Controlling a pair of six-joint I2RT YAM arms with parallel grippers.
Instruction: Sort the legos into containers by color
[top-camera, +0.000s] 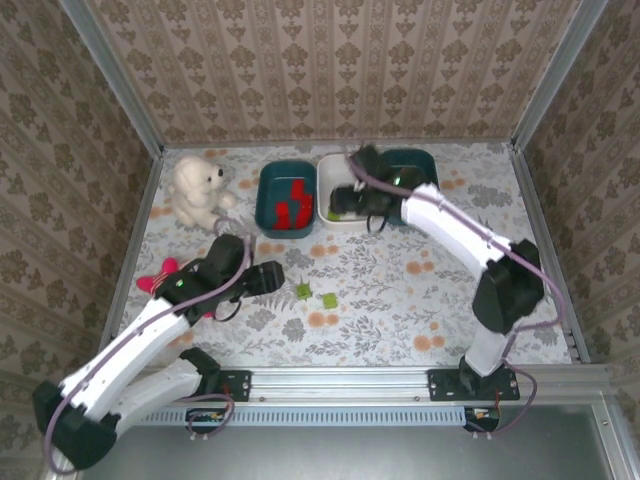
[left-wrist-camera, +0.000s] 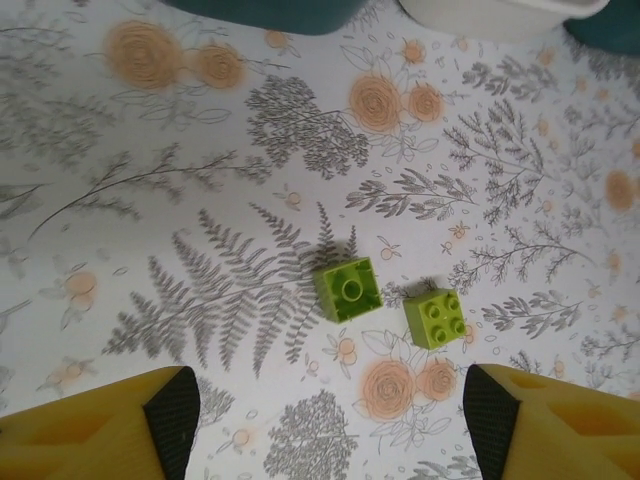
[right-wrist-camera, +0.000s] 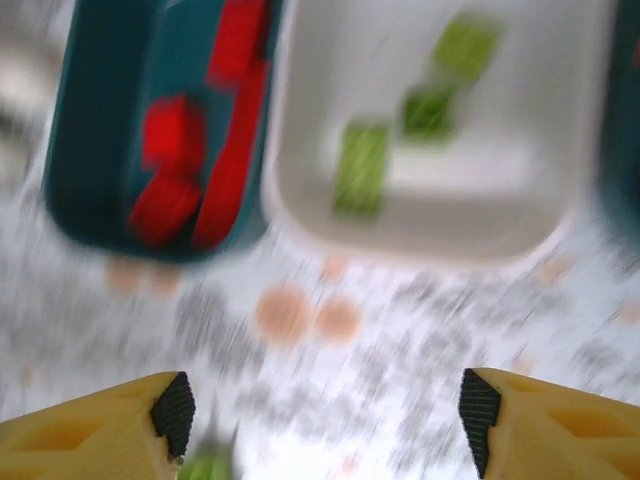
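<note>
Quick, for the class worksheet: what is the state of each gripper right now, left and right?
Left gripper: open, holding nothing.
Right gripper: open, holding nothing.

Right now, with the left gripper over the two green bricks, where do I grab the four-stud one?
Grip the four-stud brick by two opposite side walls, straight down from above: it sits flat, studs up, slightly skewed, so twist the left gripper to match. The other green brick lies close beside it; probably pick the walls not facing that gap.
</note>
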